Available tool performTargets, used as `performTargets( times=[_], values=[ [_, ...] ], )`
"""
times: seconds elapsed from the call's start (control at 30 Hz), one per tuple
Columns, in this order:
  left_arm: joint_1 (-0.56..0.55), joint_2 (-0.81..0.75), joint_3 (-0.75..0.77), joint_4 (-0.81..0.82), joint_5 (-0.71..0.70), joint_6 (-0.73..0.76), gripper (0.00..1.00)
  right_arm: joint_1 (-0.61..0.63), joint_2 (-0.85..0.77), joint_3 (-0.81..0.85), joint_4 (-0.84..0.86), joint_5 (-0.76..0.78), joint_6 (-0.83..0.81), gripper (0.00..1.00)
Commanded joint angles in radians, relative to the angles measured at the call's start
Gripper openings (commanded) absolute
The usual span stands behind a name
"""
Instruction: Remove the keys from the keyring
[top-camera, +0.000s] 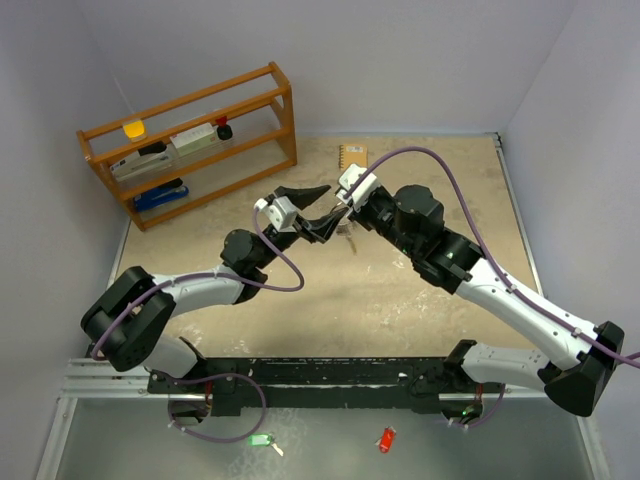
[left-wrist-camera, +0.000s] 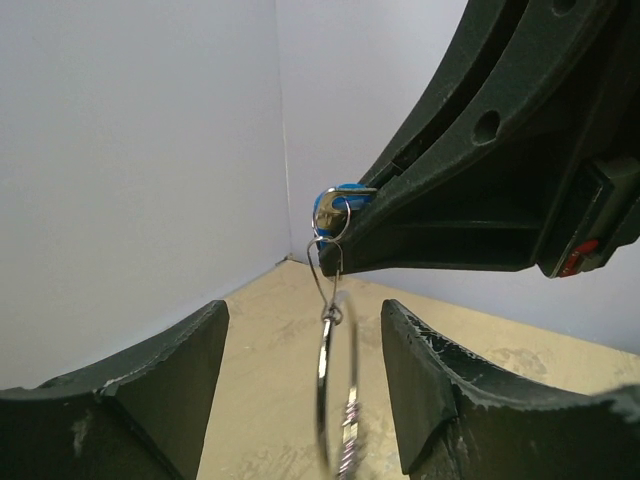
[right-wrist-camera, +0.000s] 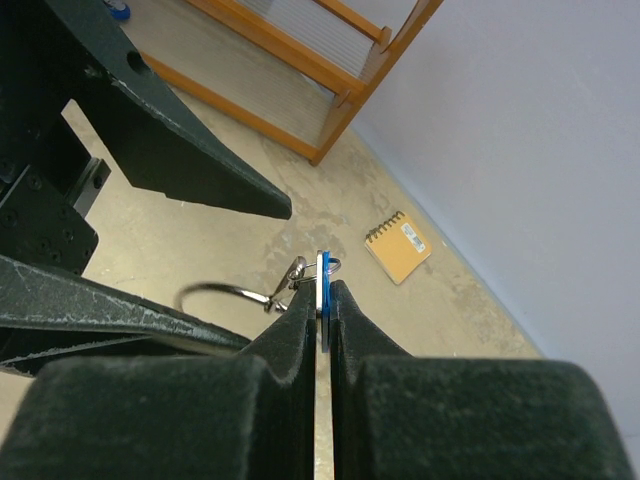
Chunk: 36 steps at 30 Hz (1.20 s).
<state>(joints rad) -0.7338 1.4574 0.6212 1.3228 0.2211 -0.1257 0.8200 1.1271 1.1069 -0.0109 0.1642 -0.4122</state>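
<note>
Two arms meet above the middle of the tabletop (top-camera: 430, 310), and the task's things hang between them, off the surface.

The right end effector (right-wrist-camera: 322, 296) is fully closed, its two fingers pressed flat on either side of one blue-headed key (right-wrist-camera: 322, 300), which stands edge-on between the pads. In the left wrist view the same key shows as a blue head with a silver metal plate at the tip of the right end effector.

One small wire loop (left-wrist-camera: 331, 243) passes through the key's head. From it hangs one keyring (left-wrist-camera: 335, 400), a larger thin silver ring seen nearly edge-on. At the bottom of that ring there is blurred silver metal, the silver keys (left-wrist-camera: 346, 445); their number cannot be told.

The left end effector (left-wrist-camera: 303, 318) is wide open and grips nothing. Its two fingers stand well apart, and the keyring hangs in the gap between them. Whether the ring touches either finger cannot be told.

Elsewhere there are four other things. One wooden rack (top-camera: 260, 150) stands at the far left of the tabletop with a few small items on its shelves. One tan spiral notebook (top-camera: 353, 155) lies flat near the far edge. One green tag (top-camera: 260, 439) and one red tag (top-camera: 386, 439) lie apart on the grey surface on the near side of the arm bases.
</note>
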Motion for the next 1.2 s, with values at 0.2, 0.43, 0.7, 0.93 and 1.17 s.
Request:
performTargets(
  times=[0.2, 0.43, 0.7, 0.93, 1.17],
  values=[
    [-0.006, 0.017, 0.04, 0.091, -0.051, 0.009, 0.52, 0.014, 0.0, 0.048, 0.046, 0.003, -0.008, 0.0],
    [-0.008, 0.042, 0.063, 0.097, -0.053, 0.001, 0.44, 0.019, -0.001, 0.049, 0.045, 0.008, -0.008, 0.0],
    [-0.01, 0.055, 0.079, 0.097, -0.045, 0.001, 0.35, 0.024, -0.003, 0.047, 0.045, 0.007, -0.008, 0.0],
    [-0.013, 0.067, 0.084, 0.106, -0.04, -0.001, 0.32, 0.025, 0.002, 0.047, 0.045, 0.01, -0.012, 0.0],
    [-0.014, 0.062, 0.09, 0.095, -0.024, 0.006, 0.26, 0.027, -0.001, 0.044, 0.049, 0.021, -0.015, 0.0]
  ],
)
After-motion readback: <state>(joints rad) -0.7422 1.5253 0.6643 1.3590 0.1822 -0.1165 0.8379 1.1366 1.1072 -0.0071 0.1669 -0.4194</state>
